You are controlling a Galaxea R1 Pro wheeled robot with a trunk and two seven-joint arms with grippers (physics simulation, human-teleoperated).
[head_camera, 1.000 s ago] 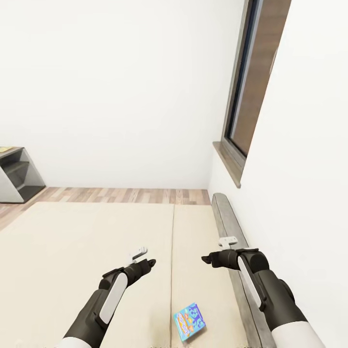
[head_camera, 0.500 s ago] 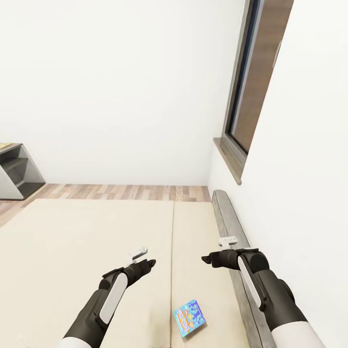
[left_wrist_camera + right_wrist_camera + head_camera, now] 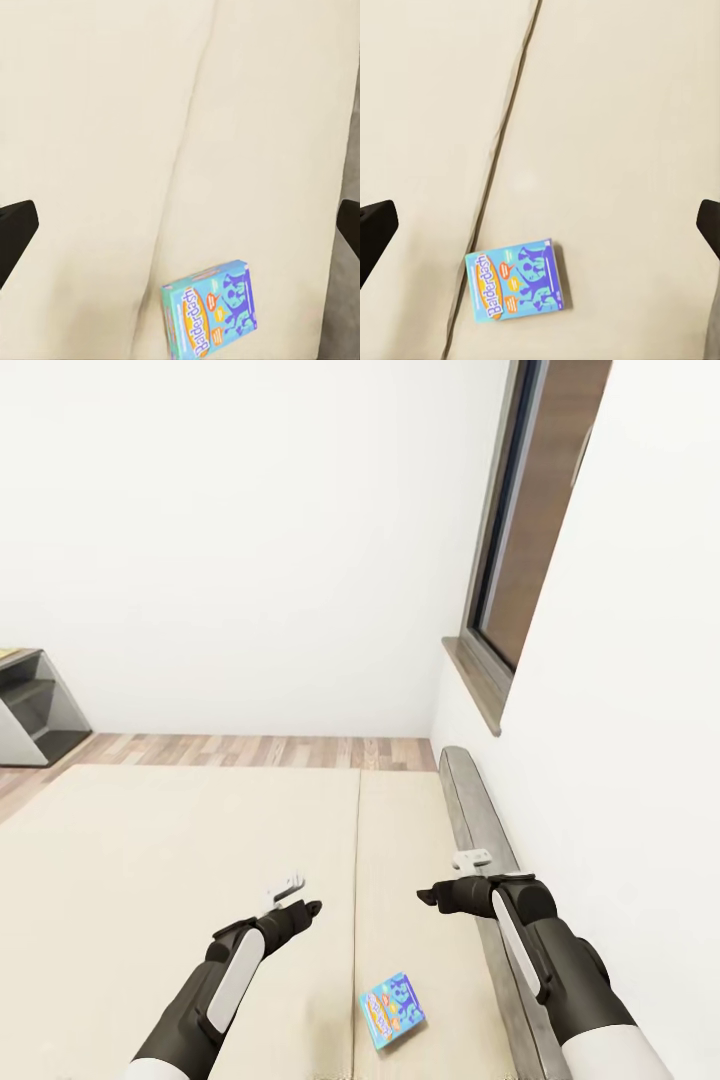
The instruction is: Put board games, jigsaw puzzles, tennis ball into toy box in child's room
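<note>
A small blue board game (image 3: 393,1010), titled Balderdash, lies flat on the beige mattress of the bed (image 3: 150,840), just right of the mattress seam. The same board game (image 3: 212,309) appears below my left gripper (image 3: 180,225), whose dark fingers (image 3: 15,234) stand wide apart. Over the board game (image 3: 516,280) my right gripper (image 3: 540,225) hovers open as well, nothing between its fingers (image 3: 375,229). In the head view the left gripper (image 3: 305,906) and right gripper (image 3: 430,897) hang above the mattress, the box between them and nearer to me.
The low grey headboard (image 3: 480,830) runs along the white right wall under a dark-framed window (image 3: 520,540) with a wooden sill (image 3: 478,685). A dark grey shelf unit (image 3: 30,710) stands far left. Wood-plank floor (image 3: 250,750) lies beyond the bed.
The whole picture has shifted a little: the camera has tilted down, so the blue box sits slightly higher in the view. The box itself has not moved; both grippers remain open.
</note>
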